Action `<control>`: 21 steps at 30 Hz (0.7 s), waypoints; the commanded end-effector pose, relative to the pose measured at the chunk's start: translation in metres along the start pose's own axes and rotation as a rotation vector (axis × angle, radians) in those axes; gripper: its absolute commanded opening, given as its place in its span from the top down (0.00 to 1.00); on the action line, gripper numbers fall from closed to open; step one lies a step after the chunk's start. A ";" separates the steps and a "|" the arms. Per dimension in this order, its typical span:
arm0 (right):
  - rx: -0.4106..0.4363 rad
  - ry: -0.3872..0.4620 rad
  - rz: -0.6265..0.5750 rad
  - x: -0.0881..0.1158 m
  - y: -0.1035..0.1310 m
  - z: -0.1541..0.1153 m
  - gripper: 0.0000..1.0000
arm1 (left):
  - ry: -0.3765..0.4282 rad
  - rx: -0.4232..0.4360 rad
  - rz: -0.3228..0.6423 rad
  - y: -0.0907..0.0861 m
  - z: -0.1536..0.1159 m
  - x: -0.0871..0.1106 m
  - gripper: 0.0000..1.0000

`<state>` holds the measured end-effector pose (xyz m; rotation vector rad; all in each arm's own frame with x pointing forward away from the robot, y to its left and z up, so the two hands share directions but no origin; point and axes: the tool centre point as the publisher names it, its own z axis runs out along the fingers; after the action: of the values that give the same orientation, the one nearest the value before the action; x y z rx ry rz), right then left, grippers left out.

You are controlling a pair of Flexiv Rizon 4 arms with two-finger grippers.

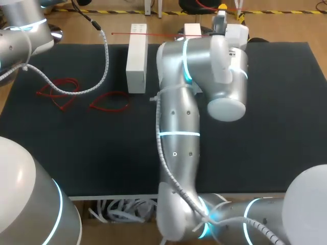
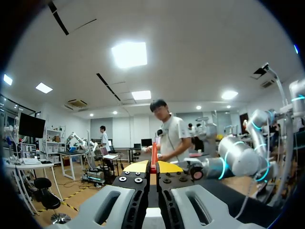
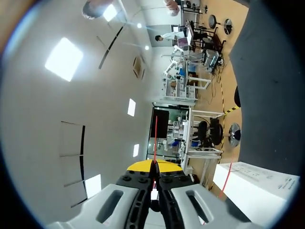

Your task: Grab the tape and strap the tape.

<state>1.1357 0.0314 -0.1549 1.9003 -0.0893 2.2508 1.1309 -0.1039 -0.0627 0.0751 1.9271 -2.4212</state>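
The tape is a thin red strip [image 1: 153,34] running level above the far edge of the table, over the two white boxes. My right arm comes up across the middle of the table. Its gripper [image 1: 223,7] is at the strip's right end, mostly hidden by the wrist. In the right wrist view the gripper [image 3: 153,164] is shut, and the red strip [image 3: 155,136] runs straight out from its yellow tips. In the left wrist view the gripper [image 2: 150,167] is shut with a short piece of red strip [image 2: 154,151] standing up between its tips. The head view does not show my left gripper.
A tall white box [image 1: 136,58] stands at the back middle of the black mat [image 1: 265,127], and a similar white box [image 1: 192,29] sits beside it to the right. Loose red straps [image 1: 57,91] [image 1: 110,102] and a grey cable [image 1: 104,61] lie at the back left.
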 end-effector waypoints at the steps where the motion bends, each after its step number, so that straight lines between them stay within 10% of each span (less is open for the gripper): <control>1: 0.078 -0.010 -0.006 0.003 0.010 0.002 1.00 | 0.002 0.000 0.001 0.000 0.000 -0.001 1.00; 21: 0.071 -0.016 -0.069 0.006 0.013 -0.002 1.00 | 0.002 0.000 0.001 0.000 0.000 -0.001 1.00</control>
<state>1.1308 0.0215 -0.1538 1.8896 0.0426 2.2522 1.1309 -0.1040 -0.0627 0.0752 1.9271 -2.4213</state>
